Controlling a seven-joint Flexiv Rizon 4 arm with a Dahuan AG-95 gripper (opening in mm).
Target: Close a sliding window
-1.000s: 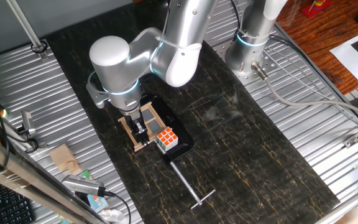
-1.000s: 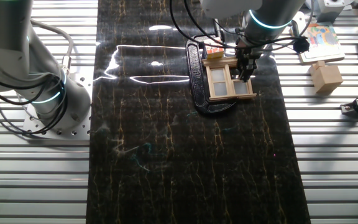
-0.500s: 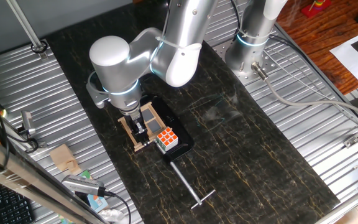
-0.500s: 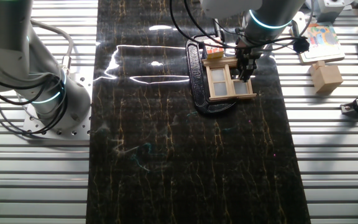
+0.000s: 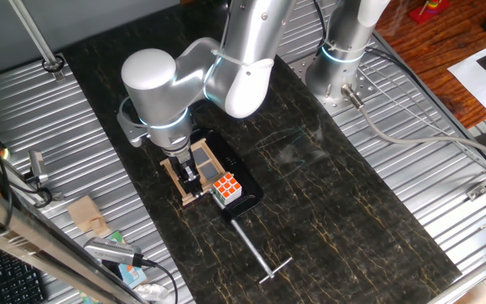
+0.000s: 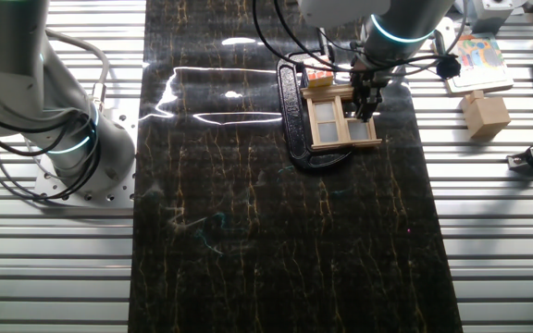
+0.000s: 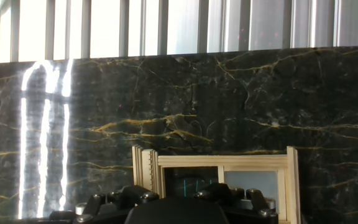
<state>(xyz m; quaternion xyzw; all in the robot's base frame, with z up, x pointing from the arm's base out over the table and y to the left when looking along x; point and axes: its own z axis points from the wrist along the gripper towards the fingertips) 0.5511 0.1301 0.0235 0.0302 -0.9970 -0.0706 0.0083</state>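
Observation:
The sliding window (image 5: 194,169) is a small tan wooden frame with cross bars, lying on a black base (image 5: 245,196) on the dark marble mat. It also shows in the other fixed view (image 6: 339,122) and in the hand view (image 7: 222,163). My gripper (image 5: 190,176) reaches down onto the window, and in the other fixed view the gripper (image 6: 366,104) stands at the window's right side. Its fingers look pressed together in one narrow dark column against the frame. The hand view shows only the gripper body at the bottom edge, and the fingertips are hidden.
A multicoloured Rubik's cube (image 5: 226,188) sits right beside the window on the black base. A metal T-handle rod (image 5: 256,252) sticks out from the base toward the front. A second arm's base (image 6: 72,148) stands at the left. Wooden blocks (image 6: 485,113) lie on the metal rack.

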